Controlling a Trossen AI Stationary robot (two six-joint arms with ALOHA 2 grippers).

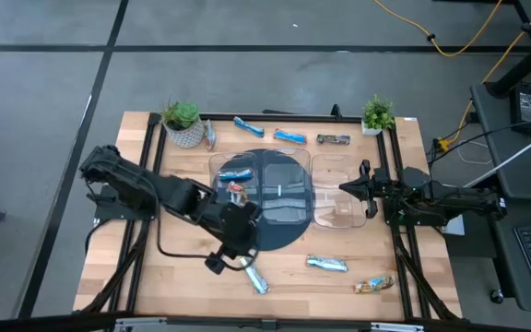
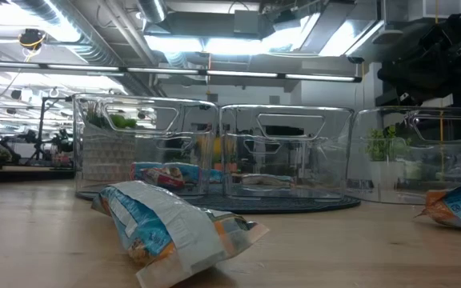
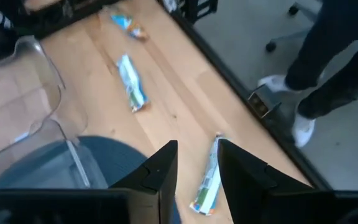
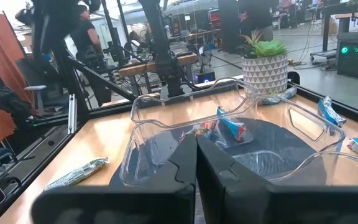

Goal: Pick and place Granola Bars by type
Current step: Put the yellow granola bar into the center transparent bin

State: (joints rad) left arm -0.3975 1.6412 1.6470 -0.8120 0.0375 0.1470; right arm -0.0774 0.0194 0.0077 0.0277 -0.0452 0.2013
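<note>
Several wrapped granola bars lie about. A silver-blue bar [image 1: 254, 277] lies flat near the table's near edge, and my left gripper [image 1: 231, 260] hovers just beside it, open. In the left wrist view the bar [image 3: 207, 180] shows past the gap between the fingers [image 3: 197, 165]. Another silver-blue bar [image 1: 326, 264] and a tan-orange one [image 1: 374, 285] lie to its right. Two blue bars [image 1: 248, 126] [image 1: 290, 136] and a dark brown bar [image 1: 333, 139] lie along the far side. A blue bar [image 1: 236, 173] lies in the left clear tray. My right gripper [image 1: 348, 187] is shut [image 4: 196, 155] above the right tray.
Three clear trays [image 1: 289, 189] stand side by side, the left two on a dark round mat [image 1: 275, 231]. Two potted plants [image 1: 182, 120] [image 1: 376, 115] stand at the far corners. A person's legs [image 3: 328, 56] are beyond the near edge. Bare wood lies at the near left.
</note>
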